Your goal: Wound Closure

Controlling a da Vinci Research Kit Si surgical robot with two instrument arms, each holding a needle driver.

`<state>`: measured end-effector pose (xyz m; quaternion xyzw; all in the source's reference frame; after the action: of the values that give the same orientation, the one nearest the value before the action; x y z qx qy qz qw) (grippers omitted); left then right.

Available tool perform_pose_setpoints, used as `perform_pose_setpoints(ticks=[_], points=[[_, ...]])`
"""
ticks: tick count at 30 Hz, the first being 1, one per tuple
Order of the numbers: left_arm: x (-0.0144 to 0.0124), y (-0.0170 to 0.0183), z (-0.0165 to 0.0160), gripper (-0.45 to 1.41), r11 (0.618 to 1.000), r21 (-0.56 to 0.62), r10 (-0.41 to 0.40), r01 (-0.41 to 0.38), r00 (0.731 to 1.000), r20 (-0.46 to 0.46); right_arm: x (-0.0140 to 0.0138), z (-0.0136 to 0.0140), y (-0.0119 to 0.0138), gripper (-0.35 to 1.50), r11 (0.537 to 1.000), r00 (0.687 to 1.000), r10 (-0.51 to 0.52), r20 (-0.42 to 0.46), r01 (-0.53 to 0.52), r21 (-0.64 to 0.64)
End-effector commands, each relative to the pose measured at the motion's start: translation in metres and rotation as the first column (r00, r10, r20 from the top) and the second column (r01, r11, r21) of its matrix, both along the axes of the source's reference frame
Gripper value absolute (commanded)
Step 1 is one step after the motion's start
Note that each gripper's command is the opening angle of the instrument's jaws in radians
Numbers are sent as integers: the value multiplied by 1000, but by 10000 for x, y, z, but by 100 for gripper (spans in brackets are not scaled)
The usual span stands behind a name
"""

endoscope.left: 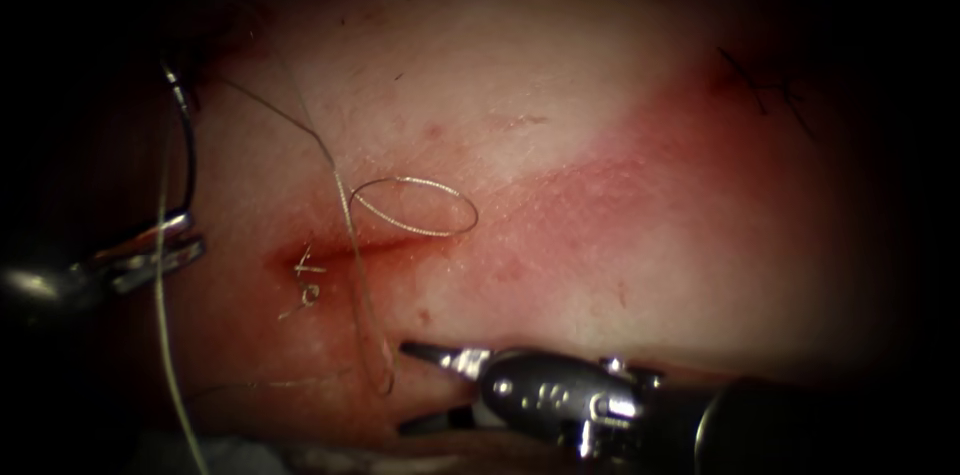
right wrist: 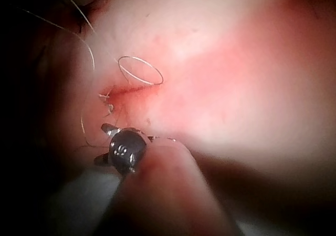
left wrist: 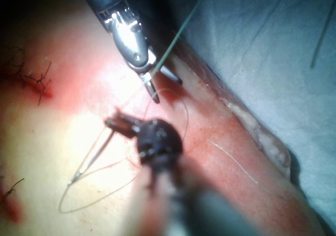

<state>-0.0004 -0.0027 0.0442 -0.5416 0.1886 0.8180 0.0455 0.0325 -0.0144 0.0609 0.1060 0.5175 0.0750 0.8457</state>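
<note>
The tissue has a short cut with a knotted stitch and cut ends at its left end. My left tool is far left of the cut, jaws shut on the dark curved needle near one end. The needle arcs upward, clear of the tissue. Thread crosses the cut and forms a loop just above it. My right tool is below the cut with its jaws open and empty. The left wrist view shows the left tool holding the needle, and the right tool open.
A long strand of thread hangs down at the far left. Older dark stitches mark the tissue at the upper right. Red fluid stains the area around the cut. A pale drape lies beyond the tissue's edge.
</note>
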Motion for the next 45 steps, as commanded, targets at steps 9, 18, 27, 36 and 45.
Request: perform_pose_setpoints(ticks=[9,18,27,36,45], points=[[-2,-2,7,-45,1000,3,4,-4,1000,3,11,94,7,147,995,999,-22,48,27,-97],[-2,-2,7,-45,1000,3,4,-4,1000,3,49,118,3,147,988,1000,22,9,-20,-154],[-2,-2,7,-45,1000,3,4,-4,1000,3,88,121,14,142,977,998,55,-17,-57,-206],[-2,-3,5,-45,1000,3,3,-3,1000,2,105,127,8,121,975,999,29,-45,-38,-220],[-2,-3,5,-45,1000,4,4,-4,1000,2,80,114,-6,-35,989,998,-61,-19,57,-138]])
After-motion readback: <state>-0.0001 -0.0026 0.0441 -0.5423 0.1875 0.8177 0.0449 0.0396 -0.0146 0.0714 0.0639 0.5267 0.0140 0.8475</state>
